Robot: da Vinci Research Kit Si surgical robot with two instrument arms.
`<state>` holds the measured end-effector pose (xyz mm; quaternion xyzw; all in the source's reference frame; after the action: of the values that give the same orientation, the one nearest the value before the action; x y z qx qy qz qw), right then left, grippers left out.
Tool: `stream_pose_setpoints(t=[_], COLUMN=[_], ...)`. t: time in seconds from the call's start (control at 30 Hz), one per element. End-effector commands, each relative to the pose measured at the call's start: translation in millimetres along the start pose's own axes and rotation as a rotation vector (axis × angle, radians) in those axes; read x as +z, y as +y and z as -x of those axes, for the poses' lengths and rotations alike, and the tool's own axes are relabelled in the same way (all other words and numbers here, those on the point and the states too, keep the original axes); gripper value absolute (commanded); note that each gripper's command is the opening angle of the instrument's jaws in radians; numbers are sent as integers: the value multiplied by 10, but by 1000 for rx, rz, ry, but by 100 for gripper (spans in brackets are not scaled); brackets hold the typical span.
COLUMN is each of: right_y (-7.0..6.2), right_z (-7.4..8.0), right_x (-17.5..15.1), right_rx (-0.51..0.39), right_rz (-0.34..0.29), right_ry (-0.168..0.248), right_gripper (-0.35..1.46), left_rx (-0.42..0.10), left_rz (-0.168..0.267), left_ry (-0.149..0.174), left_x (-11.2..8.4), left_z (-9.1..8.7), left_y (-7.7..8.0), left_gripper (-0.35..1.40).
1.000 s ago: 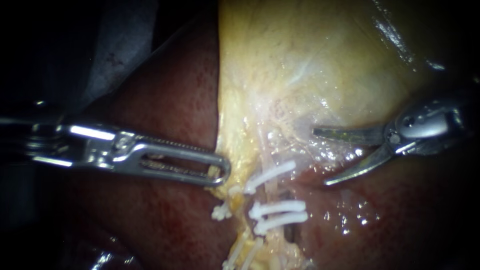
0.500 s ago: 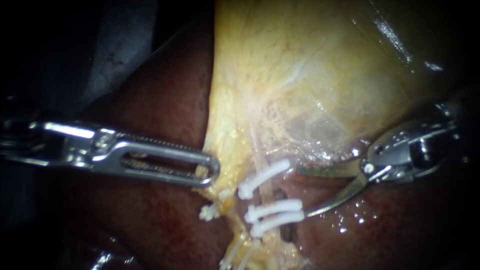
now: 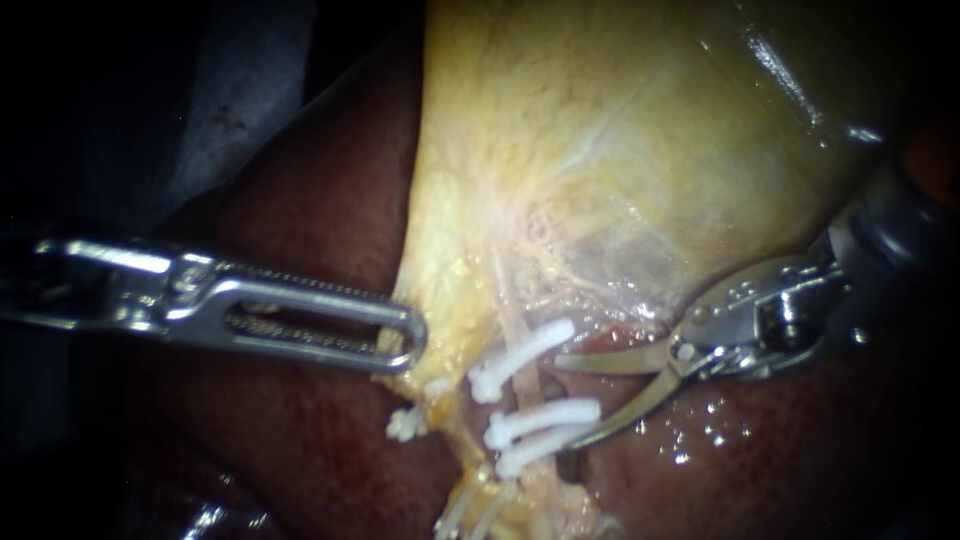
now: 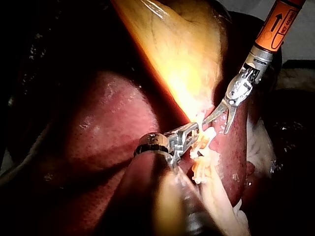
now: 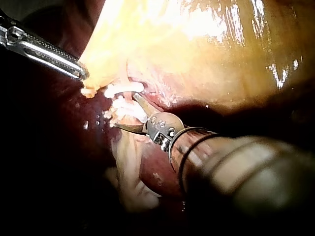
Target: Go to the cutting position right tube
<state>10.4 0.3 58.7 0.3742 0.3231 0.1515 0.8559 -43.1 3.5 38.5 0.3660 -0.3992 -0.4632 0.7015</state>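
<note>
Right tube [image 3: 527, 385] (clipped) lies just beyond right claw [image 3: 565, 403].

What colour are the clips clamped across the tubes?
White. The small bar-shaped clips show best in the endoscope view.

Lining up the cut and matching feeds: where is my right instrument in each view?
Endoscope: right instrument enters from the right, tip at the white clips.
Left wrist: ahead of the left instrument, right instrument beside the clips.
Right wrist: own instrument, tip at the clips.
Shared landmark: the white clips.
</note>
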Motion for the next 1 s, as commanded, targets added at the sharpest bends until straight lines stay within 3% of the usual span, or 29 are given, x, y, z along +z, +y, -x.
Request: stream_pose_setpoints(t=[0.03, 0.27, 1.0], right_y=[0, 3, 16], right_z=[0, -1, -12], right_x=[1, 14, 29], right_rx=[-3, -6, -1], right_rz=[-4, -28, -20], right_ry=[-1, -12, 7], right_gripper=[66, 41, 42], left_rx=[0, -1, -1], left_rz=[1, 0, 0], left_ry=[0, 0, -1], left_x=[0, -1, -2], left_z=[0, 0, 0], left_y=[-1, -3, -5], left_gripper=[-35, -35, -35])
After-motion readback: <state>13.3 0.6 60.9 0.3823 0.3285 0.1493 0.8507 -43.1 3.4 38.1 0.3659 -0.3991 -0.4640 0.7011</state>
